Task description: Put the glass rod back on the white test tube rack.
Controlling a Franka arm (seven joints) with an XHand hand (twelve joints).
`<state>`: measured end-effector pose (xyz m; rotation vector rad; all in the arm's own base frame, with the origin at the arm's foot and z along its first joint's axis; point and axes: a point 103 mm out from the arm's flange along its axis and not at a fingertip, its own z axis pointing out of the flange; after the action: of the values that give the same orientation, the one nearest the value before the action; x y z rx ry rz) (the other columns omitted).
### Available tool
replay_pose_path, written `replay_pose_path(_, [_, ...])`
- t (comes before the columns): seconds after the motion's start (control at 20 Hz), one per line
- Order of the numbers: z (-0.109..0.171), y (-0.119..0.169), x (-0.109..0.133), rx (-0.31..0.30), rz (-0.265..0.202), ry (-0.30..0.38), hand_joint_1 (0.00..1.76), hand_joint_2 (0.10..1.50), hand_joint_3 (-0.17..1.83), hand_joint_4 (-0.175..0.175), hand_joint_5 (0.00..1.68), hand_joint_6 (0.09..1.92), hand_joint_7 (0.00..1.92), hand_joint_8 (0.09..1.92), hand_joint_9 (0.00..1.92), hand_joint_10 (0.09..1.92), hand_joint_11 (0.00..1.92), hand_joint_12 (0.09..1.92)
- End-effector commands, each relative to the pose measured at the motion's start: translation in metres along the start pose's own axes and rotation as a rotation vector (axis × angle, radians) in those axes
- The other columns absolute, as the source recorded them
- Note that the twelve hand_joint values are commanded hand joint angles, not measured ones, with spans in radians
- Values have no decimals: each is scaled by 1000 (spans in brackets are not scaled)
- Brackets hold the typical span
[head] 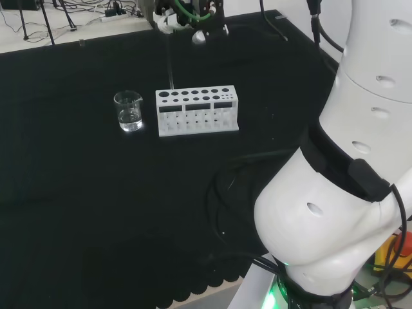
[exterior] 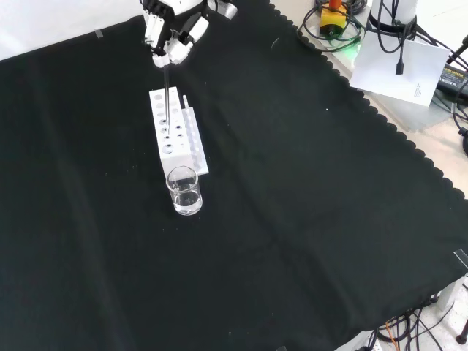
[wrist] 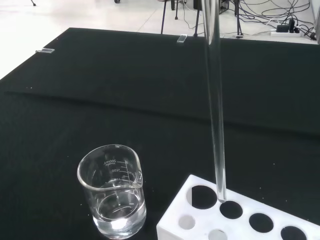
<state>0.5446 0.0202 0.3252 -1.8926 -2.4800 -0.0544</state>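
Note:
The white test tube rack [head: 196,111] [exterior: 175,135] stands on the black cloth, with rows of round holes in its top. The hand [head: 183,18] [exterior: 172,29] hovers above it, fingers curled round the upper end of the glass rod [exterior: 168,91] [wrist: 215,100]. The rod hangs upright. In the wrist view its lower tip is just over the rack's top plate [wrist: 240,225], between two holes at the end nearest the beaker. I cannot tell whether the tip touches the plate.
A small glass beaker [head: 129,111] [exterior: 183,191] [wrist: 112,195] with a little clear liquid stands right beside the rack's end. The arm's own white links [head: 347,174] take up the head view's right. Cables and a white sheet [exterior: 398,69] lie beyond the cloth's scalloped edge.

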Motion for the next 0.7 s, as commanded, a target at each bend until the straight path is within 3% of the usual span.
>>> replay_pose_path(0.05, [12, 4, -10, 11, 16, 14, 1281, 1111, 0, -175, 1055, 584, 985, 1329, 1589, 1046, 1610, 775])
replay_pose_path(0.7, [17, 10, -6, 17, 3, 20, 1281, 1111, 0, -175, 1055, 584, 985, 1328, 1589, 1045, 1610, 777])
